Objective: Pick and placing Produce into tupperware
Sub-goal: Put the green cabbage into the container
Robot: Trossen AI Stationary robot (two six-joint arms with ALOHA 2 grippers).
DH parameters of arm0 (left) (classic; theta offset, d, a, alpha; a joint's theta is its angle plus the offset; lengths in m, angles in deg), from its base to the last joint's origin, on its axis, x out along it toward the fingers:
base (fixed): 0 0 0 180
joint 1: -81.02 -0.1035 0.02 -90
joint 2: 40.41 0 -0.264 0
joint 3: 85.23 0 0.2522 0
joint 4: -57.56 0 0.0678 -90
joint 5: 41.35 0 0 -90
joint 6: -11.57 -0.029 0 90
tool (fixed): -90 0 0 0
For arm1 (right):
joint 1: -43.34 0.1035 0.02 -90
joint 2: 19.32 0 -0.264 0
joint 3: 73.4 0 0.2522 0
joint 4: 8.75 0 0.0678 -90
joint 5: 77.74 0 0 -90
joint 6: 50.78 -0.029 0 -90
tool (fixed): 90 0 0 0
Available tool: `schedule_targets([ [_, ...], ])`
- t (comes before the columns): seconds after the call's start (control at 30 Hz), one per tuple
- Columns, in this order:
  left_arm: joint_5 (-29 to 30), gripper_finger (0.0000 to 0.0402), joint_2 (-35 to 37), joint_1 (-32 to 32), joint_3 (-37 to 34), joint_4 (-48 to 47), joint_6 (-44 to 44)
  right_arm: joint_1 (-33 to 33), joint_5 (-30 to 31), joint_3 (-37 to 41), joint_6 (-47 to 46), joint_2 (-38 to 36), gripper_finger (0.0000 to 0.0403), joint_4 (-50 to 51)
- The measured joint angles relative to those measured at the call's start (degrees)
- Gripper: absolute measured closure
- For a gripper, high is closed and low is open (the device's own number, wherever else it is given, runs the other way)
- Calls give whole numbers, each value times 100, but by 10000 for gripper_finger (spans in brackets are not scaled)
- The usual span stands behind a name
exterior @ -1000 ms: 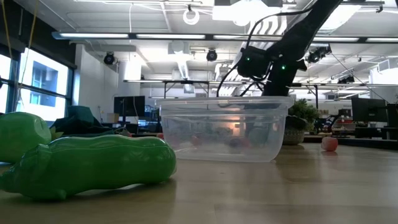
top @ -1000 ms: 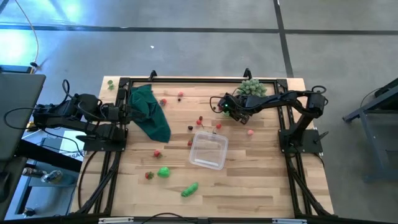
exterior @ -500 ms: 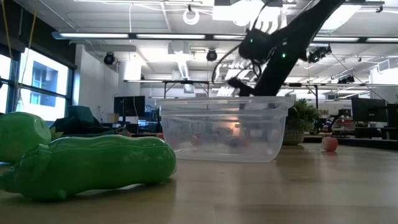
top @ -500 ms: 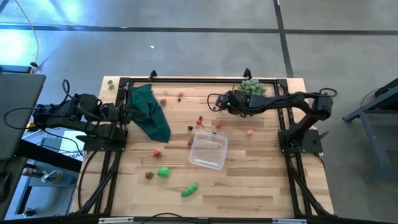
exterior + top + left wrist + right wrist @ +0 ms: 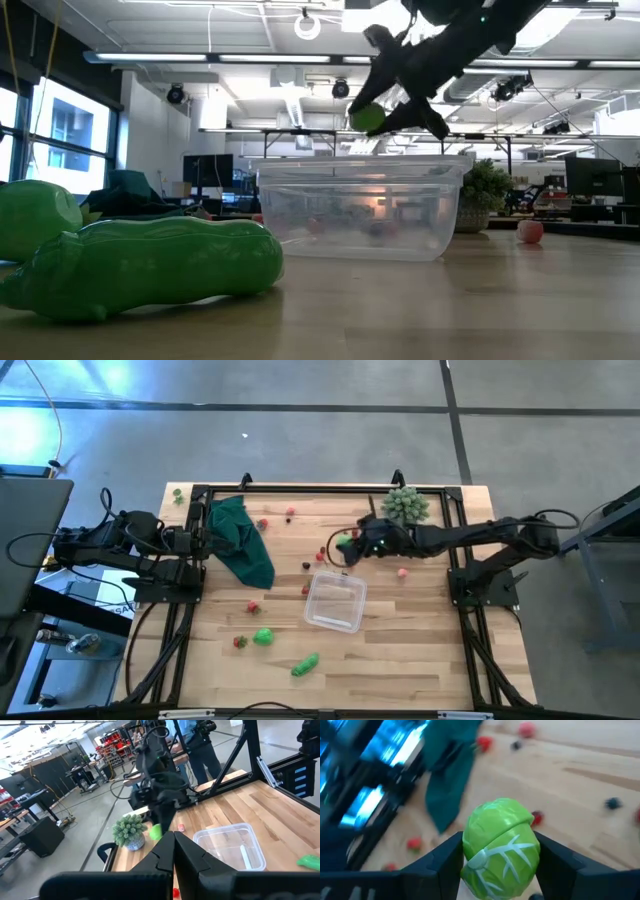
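Right gripper (image 5: 347,544) grasps a green cabbage-like produce piece (image 5: 501,846) in the air, just beyond the far edge of the clear tupperware (image 5: 335,601). Left gripper (image 5: 174,851), clenched with nothing held, waits at the table's left edge beside the dark green cloth (image 5: 240,539).

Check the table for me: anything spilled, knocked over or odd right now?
Nothing spilled or toppled. The tupperware sits upright, the produce lies scattered. The only oddity is a dark green cloth crumpled at the left. The right claw holds a green cabbage-like piece aloft.
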Motion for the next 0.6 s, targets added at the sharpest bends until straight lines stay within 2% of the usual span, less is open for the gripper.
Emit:
schedule_targets([
  [0.23, 0, 401, -1, 0, 0, -1, 0, 446, -64, -498, 1019, 132, 206, 664],
  [0.37, 0, 401, -1, 0, 0, 0, 0, 606, -45, -1281, 1488, 513, 206, 1782],
  [0.6, 0, 401, -1, 0, 0, -3, 0, 841, -171, -2782, 1871, 1647, 206, 3504],
])
